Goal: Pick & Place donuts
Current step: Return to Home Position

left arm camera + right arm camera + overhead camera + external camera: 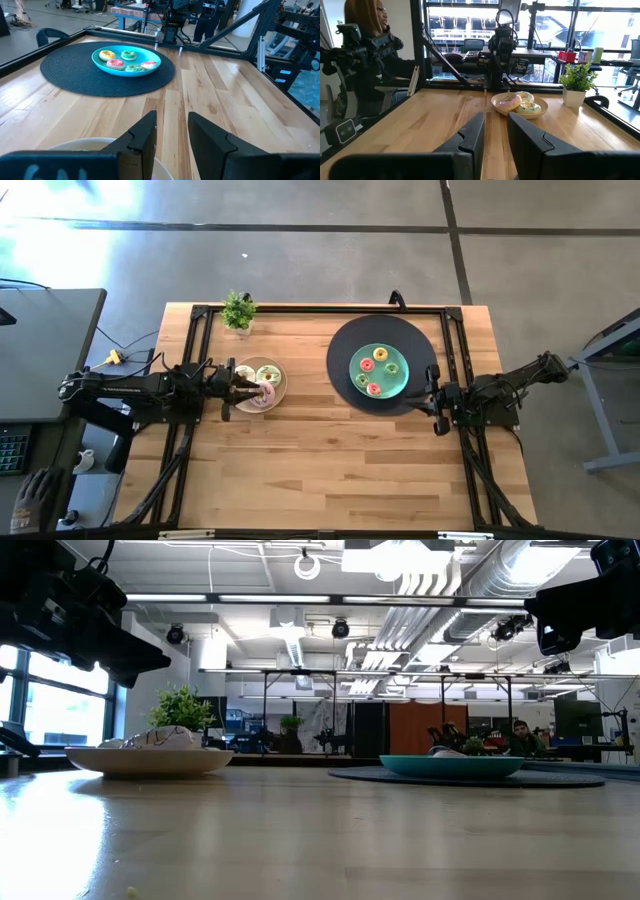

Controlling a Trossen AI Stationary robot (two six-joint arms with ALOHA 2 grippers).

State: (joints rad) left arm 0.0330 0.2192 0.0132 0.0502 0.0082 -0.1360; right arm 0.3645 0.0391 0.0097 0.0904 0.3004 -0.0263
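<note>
So yeah, both my pincers were empty at that point; my left pincer (172, 119) hung with its fingers parted, just over the edge of the beige plate (520, 114) on my left arm's side; the three bigger iced donuts (510, 101) sat on that plate; my right pincer (496, 119) was open too, gripping nothing, raised above the tabletop at the outer edge of the black mat (338, 355); the five small donuts (115, 63) lay together in the teal plate (398, 385) on that mat; a little potted plant (576, 82) stood near the beige plate, not touching it.
</note>
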